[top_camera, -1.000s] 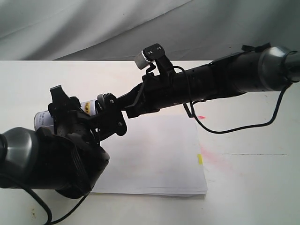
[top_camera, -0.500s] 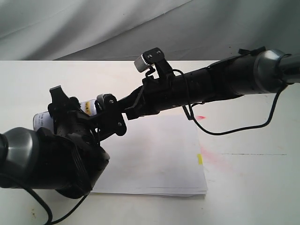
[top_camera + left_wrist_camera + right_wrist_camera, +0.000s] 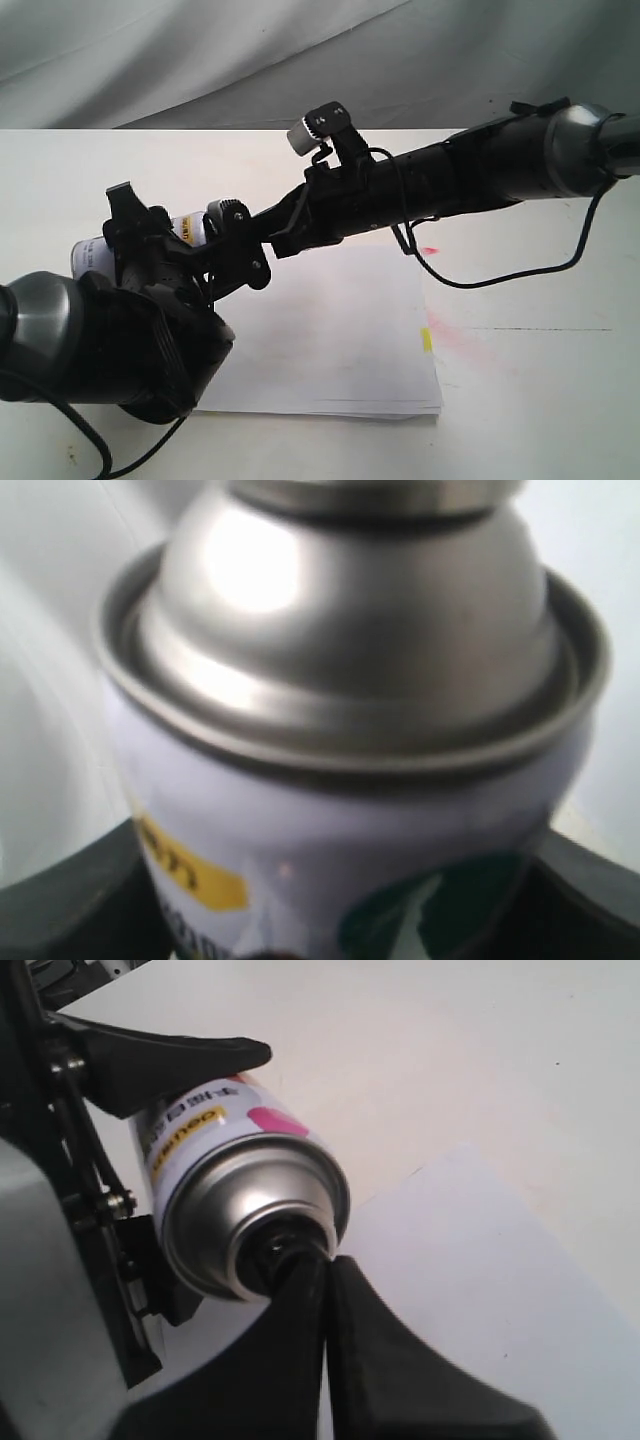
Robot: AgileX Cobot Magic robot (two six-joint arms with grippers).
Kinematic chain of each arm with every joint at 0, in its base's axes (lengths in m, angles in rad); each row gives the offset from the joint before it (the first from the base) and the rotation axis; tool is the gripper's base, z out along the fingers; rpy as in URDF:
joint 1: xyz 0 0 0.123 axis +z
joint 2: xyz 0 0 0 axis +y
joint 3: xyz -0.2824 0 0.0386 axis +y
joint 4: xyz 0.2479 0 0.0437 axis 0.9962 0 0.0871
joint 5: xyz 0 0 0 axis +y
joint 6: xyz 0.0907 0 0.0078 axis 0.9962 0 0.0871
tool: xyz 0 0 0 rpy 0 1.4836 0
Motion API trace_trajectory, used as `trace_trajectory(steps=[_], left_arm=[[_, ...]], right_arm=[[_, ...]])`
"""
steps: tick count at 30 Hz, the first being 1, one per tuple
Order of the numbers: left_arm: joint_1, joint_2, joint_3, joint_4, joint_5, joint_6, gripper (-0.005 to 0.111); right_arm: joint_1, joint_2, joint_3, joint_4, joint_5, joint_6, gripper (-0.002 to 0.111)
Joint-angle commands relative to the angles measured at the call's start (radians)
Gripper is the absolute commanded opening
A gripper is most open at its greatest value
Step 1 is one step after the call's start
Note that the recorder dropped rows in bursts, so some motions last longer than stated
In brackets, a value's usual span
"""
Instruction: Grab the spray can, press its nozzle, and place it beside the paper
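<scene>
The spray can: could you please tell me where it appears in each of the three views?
Exterior view: the spray can is left of centre, lying sideways and mostly hidden by black arm hardware.
Left wrist view: the spray can fills the picture, with its silver dome toward the picture's top.
Right wrist view: the spray can is in the picture's left half, dome facing the camera.
Shared landmark: the yellow label patch, visible in all three.

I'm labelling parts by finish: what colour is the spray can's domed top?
Shiny silver metal. The spray can shows it best in the left wrist view.
</scene>
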Motion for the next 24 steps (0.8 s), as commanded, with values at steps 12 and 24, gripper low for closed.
trace_trajectory(steps=[12, 24], left_arm=[[-0.010, -0.015, -0.014, 0.086, -0.008, -0.018, 0.000], [-0.010, -0.015, -0.014, 0.035, -0.011, -0.020, 0.000]], right_arm=[[-0.133, -0.094, 0.052, -0.100, 0.066, 0.039, 0.000], [-0.133, -0.094, 0.052, -0.100, 0.083, 0.042, 0.000]])
